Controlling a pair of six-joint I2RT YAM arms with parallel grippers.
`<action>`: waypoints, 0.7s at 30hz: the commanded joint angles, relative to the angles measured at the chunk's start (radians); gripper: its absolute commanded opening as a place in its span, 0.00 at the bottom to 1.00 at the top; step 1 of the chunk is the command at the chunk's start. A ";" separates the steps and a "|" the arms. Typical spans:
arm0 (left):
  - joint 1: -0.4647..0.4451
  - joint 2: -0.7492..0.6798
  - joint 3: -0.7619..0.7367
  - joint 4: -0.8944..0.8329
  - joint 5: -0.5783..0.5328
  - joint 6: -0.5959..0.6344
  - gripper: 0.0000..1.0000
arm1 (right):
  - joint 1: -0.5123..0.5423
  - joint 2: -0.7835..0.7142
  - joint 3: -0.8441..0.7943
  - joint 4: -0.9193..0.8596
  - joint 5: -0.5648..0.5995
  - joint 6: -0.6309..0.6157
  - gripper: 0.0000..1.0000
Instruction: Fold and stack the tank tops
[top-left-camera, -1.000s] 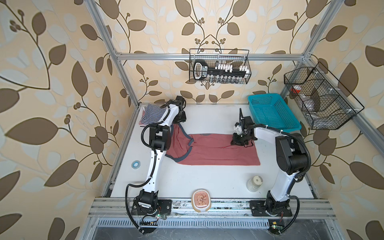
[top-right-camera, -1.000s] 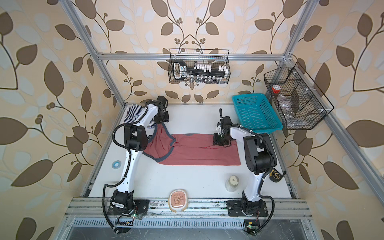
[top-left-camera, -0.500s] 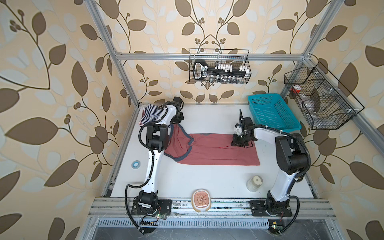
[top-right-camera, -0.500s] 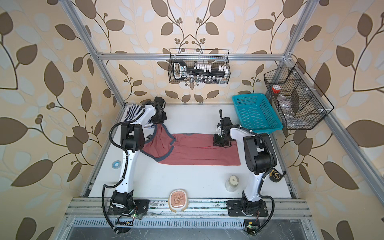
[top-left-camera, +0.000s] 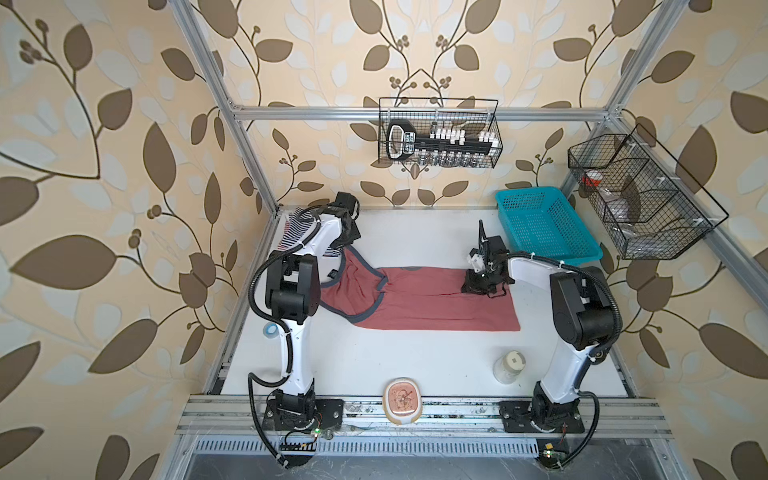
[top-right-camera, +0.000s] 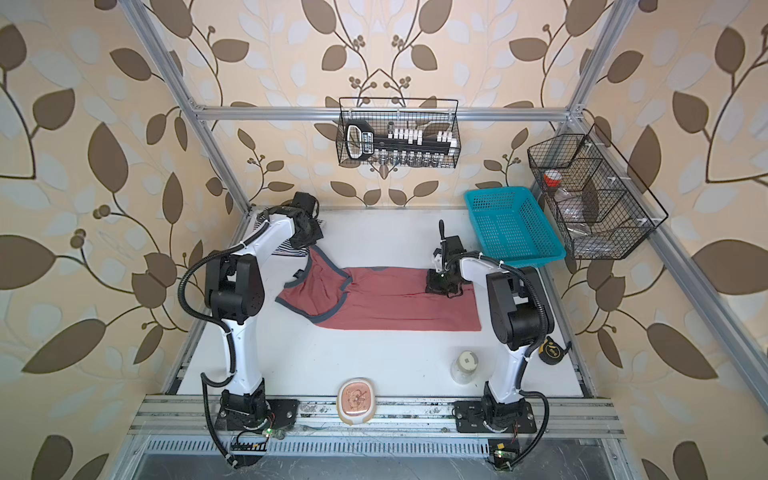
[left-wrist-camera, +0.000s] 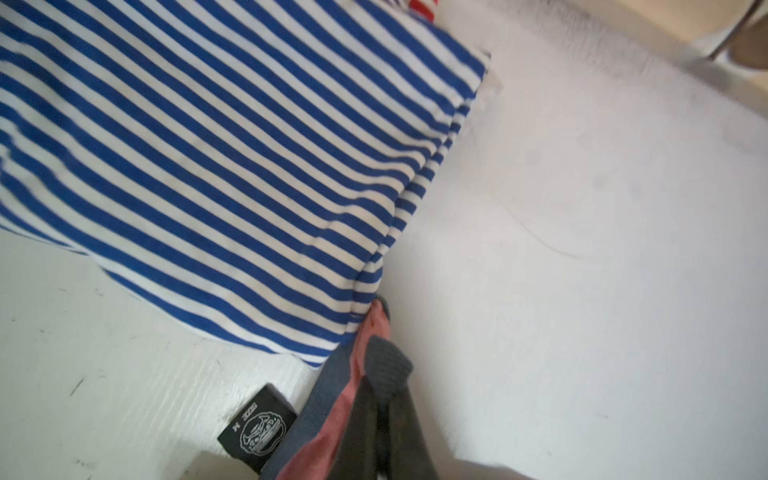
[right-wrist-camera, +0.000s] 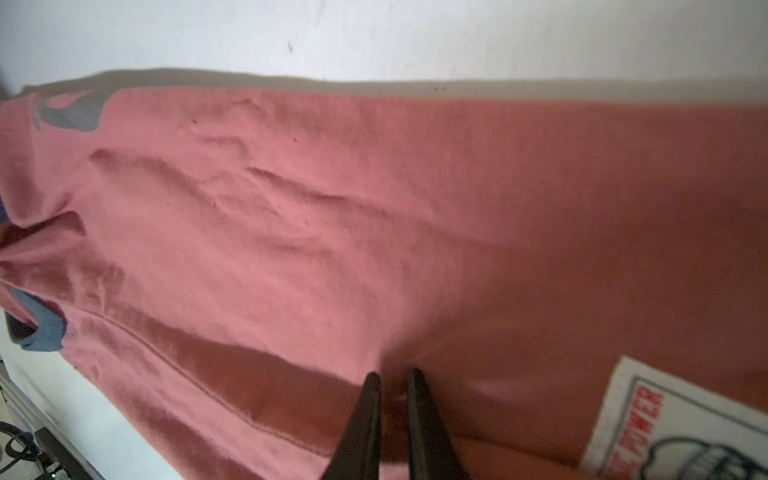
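Left wrist view: left gripper (left-wrist-camera: 384, 374) is clamped tight on the dark-trimmed strap of the dusty red tank top (left-wrist-camera: 328, 436), no gap between the fingers. The grip point sits right at the corner of the folded navy-striped tank top (left-wrist-camera: 208, 166), with the strap touching its edge. Black size label (left-wrist-camera: 258, 428) lies flat on the white table (left-wrist-camera: 582, 291) just beside the strap. A sliver of the red-striped tank top (left-wrist-camera: 422, 6) shows at the far edge of the navy one; can't tell from this view how the two are layered.

Right wrist view: right gripper (right-wrist-camera: 394, 386) is nearly closed, with nothing held between the fingers, just over the red fabric. White printed patch (right-wrist-camera: 681, 428) on the fabric next to them, wrinkles further along.

Both top views: the dusty red tank top lies spread lengthwise across the middle of the table between the two arms, strap end toward the left arm, hem end toward the right arm. The far strap runs up to the left gripper. The right gripper is down on the cloth, in from the far edge, toward the hem end. The navy-striped tank top sits in the back left corner, partly under the left arm. Teal basket (top-left-camera: 540, 228) is back right, apart from the cloth. Jar (top-left-camera: 510, 365) and round dish (top-left-camera: 402, 401) are near the front edge, well apart from it.
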 joint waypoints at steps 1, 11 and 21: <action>0.000 -0.091 -0.078 0.070 -0.072 -0.048 0.01 | 0.007 0.004 -0.034 -0.008 -0.005 -0.010 0.15; -0.003 -0.250 -0.365 0.212 -0.154 -0.140 0.13 | 0.006 -0.001 -0.045 -0.005 -0.008 -0.014 0.15; -0.002 -0.264 -0.431 0.195 -0.274 -0.175 0.22 | -0.001 -0.014 -0.074 -0.003 -0.003 -0.021 0.15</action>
